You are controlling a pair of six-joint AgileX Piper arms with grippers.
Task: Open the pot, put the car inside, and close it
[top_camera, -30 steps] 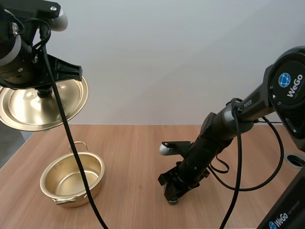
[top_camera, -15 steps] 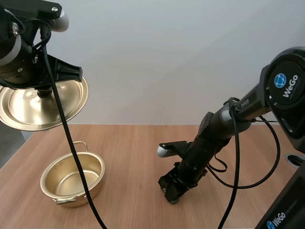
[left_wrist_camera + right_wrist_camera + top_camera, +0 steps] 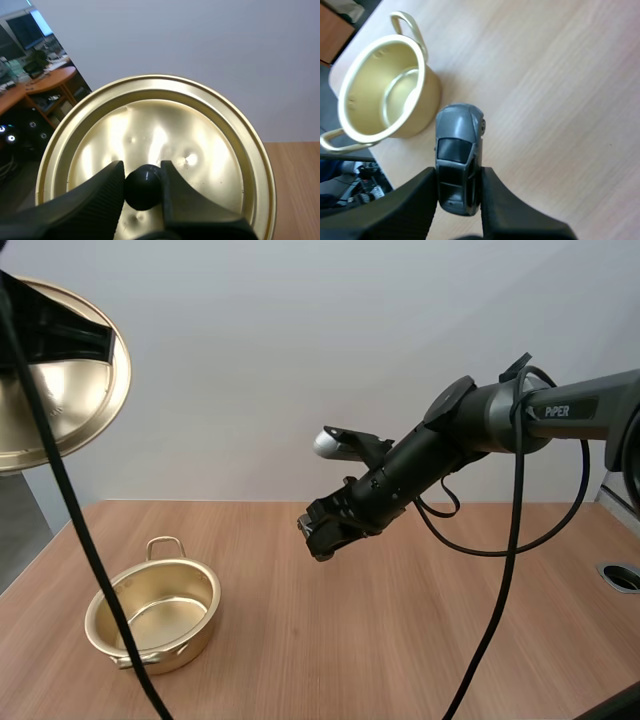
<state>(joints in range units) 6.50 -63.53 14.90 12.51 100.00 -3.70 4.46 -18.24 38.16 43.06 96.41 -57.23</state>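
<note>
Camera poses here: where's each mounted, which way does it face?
High: behind and above the robot, looking forward and down over the table; shows the right arm, right gripper aloft, raised lid, open pot.
Left wrist: rides its arm, facing the lid's top; left gripper jaws pinch the knob.
Right wrist: rides its arm, looking down at the table; jaws hold the car near the pot.
Shared: high and right wrist both see the pot.

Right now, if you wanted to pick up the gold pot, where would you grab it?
Probably by the far handle, coming down from above. The pot stands upright and open on the table, and that loop sticks out at the rim with a gap a finger could slip through. The round wall looks too wide to pinch.
</note>
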